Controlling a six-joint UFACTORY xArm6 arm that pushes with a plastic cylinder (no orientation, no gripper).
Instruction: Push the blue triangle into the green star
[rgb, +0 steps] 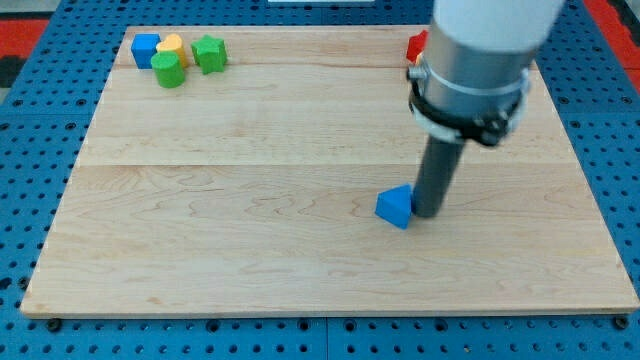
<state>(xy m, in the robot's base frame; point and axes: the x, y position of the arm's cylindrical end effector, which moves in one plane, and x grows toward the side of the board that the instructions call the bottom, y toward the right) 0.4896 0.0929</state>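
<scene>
The blue triangle (395, 206) lies on the wooden board (250, 230), right of centre and below the middle. My tip (427, 211) stands at its right side, touching it. The green star (209, 53) sits near the view's top left corner of the board, far from the triangle. The rod and arm body rise from the tip toward the view's top right.
Next to the green star, at the top left, are a blue block (146, 48), a yellow block (172, 46) and a green cylinder (168, 71). A red block (417, 45) shows at the top right, mostly hidden by the arm.
</scene>
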